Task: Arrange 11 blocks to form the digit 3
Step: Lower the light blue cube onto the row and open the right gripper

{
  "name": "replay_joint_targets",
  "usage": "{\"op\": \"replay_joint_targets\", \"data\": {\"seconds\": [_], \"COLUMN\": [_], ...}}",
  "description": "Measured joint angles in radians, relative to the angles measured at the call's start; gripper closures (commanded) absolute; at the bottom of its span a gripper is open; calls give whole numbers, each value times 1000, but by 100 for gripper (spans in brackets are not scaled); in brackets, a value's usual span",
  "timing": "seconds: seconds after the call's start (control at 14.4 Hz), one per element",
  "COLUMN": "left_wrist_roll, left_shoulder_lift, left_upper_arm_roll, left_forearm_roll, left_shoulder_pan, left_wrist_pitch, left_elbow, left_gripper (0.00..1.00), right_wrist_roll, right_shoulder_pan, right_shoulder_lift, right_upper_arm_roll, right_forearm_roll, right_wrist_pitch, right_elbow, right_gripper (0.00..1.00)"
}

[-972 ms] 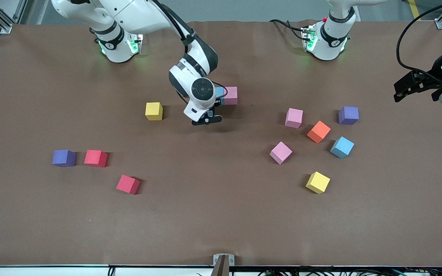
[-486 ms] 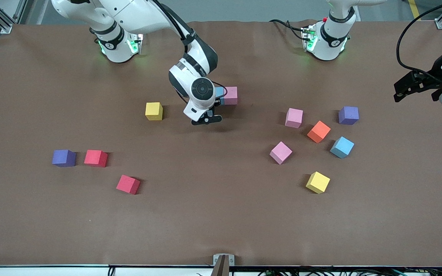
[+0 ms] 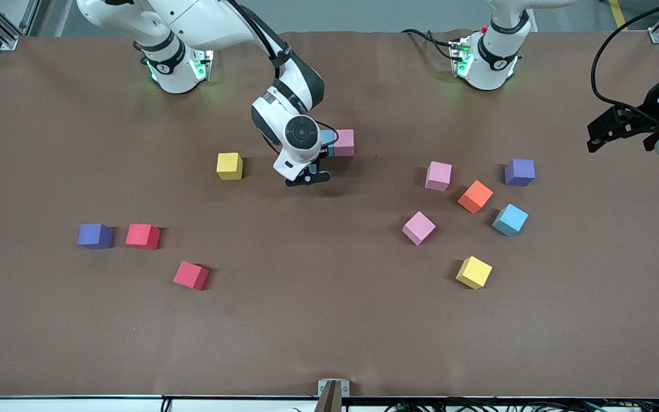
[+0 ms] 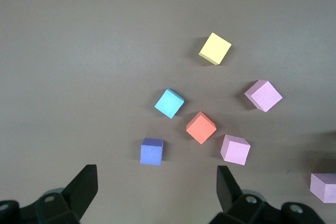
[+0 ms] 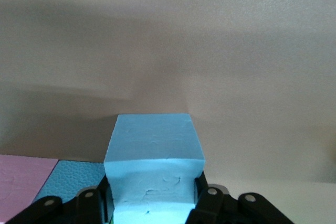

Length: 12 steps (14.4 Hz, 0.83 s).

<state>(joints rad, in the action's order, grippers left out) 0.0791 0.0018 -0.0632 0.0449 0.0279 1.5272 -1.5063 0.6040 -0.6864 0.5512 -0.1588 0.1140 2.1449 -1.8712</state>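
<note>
My right gripper (image 5: 152, 195) is low over the table's middle (image 3: 306, 150), partly open, with a light blue block (image 5: 153, 150) between its fingers. The front view hides that block under the hand. Beside it lie another light blue block (image 3: 326, 137) and a pink block (image 3: 344, 142), side by side. A yellow block (image 3: 229, 166) sits toward the right arm's end. My left gripper (image 4: 156, 192) hangs open and empty near the left arm's end of the table (image 3: 618, 129).
A loose group lies toward the left arm's end: pink (image 3: 438, 175), orange (image 3: 475, 196), light blue (image 3: 509, 220), pink (image 3: 419, 228), yellow (image 3: 473, 272) and a purple cube (image 3: 519, 171). Two red blocks (image 3: 142, 236) (image 3: 191, 275) and a purple cube (image 3: 95, 236) lie toward the right arm's end.
</note>
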Motion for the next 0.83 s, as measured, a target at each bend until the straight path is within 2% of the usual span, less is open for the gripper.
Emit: {"op": "replay_joint_targets", "data": {"seconds": [0.49, 0.69, 0.83], "left_wrist_roll": [0, 0, 0], "left_shoulder_lift": [0, 0, 0], "left_upper_arm_roll": [0, 0, 0], "left_forearm_roll": [0, 0, 0], "left_shoulder_pan": [0, 0, 0], "left_wrist_pitch": [0, 0, 0], "left_elbow": [0, 0, 0], "left_gripper": [0, 0, 0], "right_wrist_roll": [35, 74, 78], "right_shoulder_pan": [0, 2, 15], "right_shoulder_lift": [1, -5, -20], "right_upper_arm_roll": [9, 12, 19], "right_forearm_roll": [0, 0, 0], "right_wrist_pitch": [5, 0, -73], "right_elbow": [11, 63, 122], "right_gripper": [0, 0, 0]}}
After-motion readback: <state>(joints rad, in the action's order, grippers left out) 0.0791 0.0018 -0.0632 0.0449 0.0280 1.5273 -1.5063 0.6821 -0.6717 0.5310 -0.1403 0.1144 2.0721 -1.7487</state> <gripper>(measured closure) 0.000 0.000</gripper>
